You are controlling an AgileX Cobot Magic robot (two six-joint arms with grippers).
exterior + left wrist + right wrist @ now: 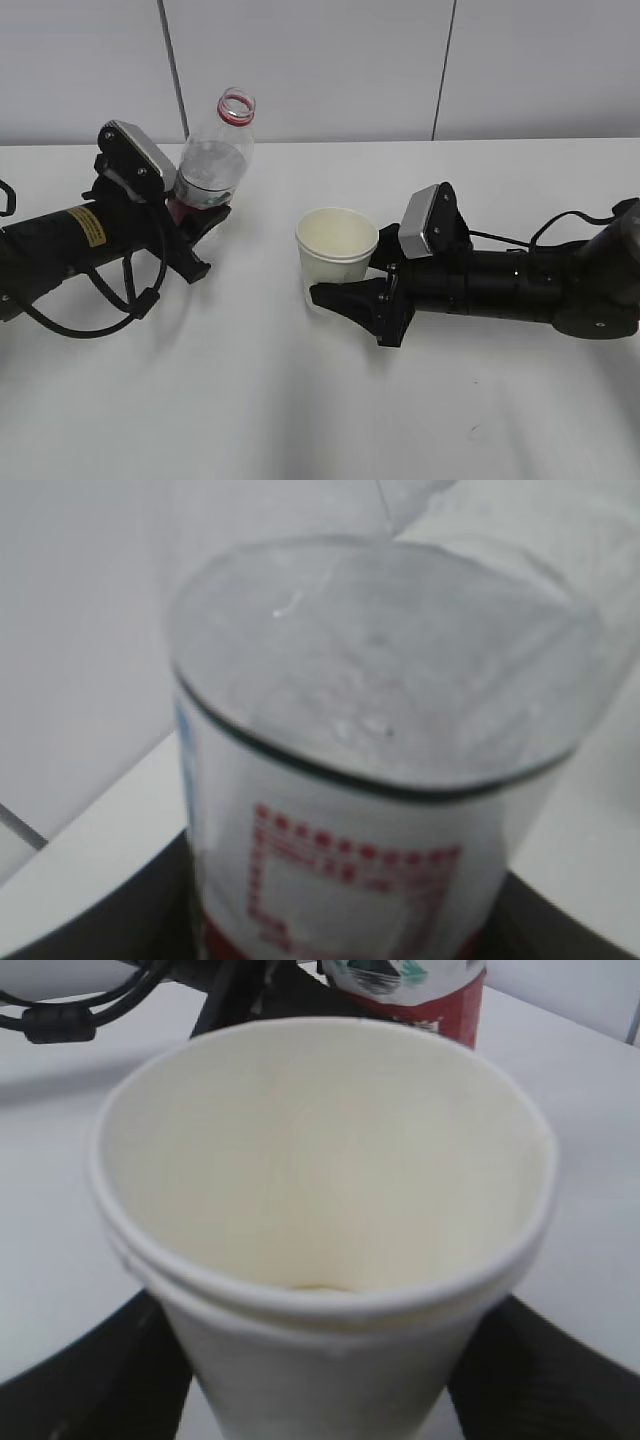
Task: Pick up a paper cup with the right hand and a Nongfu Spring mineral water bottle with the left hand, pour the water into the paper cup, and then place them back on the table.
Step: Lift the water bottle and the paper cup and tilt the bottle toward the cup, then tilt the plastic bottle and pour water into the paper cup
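Bottle (214, 160) sits inside left gripper (200, 225); paper cup (336, 255) inside right gripper (345, 290)

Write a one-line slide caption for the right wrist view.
Paper cup seen from above between the right gripper's fingers, red-labelled bottle behind in the left gripper.

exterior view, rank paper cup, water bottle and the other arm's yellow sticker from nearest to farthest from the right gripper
1. The paper cup, between the fingers of the right gripper, near the table's middle.
2. The Nongfu Spring mineral water bottle, left of the cup, at the left gripper.
3. The yellow sticker, farthest left, on the left arm's body.
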